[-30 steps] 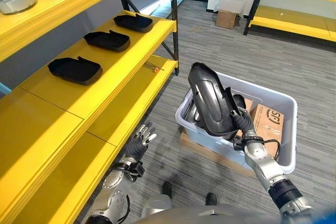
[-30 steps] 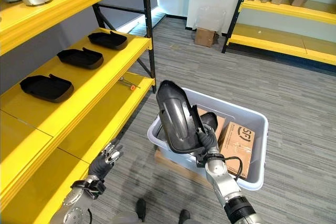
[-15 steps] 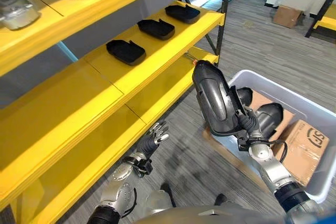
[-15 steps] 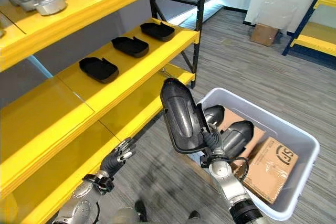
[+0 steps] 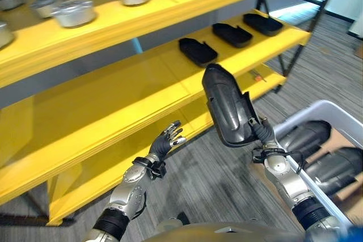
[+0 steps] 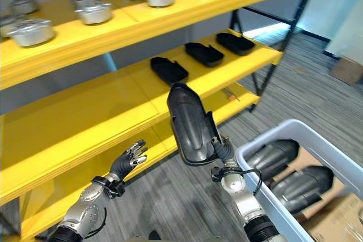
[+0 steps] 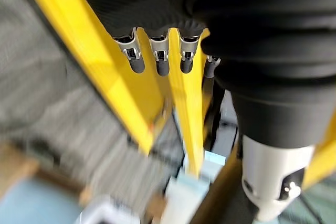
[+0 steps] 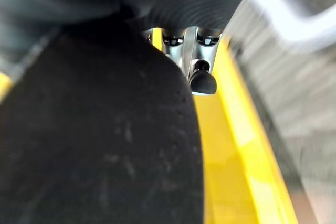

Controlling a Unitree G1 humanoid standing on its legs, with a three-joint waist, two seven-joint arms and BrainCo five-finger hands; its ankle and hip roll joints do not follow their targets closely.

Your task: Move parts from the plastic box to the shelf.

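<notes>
My right hand [image 5: 262,138] curls its fingers around the lower end of a long dark-grey moulded plastic part [image 5: 228,107], held upright above them, in front of the yellow metal shelf [image 5: 113,97]. My left hand [image 5: 167,140], fingers loosely spread and holding nothing, hovers near the shelf's lower edge. The light-grey plastic box [image 6: 266,198] sits beside my right arm.

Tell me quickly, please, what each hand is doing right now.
Left hand: open, empty, raised in front of the shelf.
Right hand: shut on the black part, held upright.
</notes>
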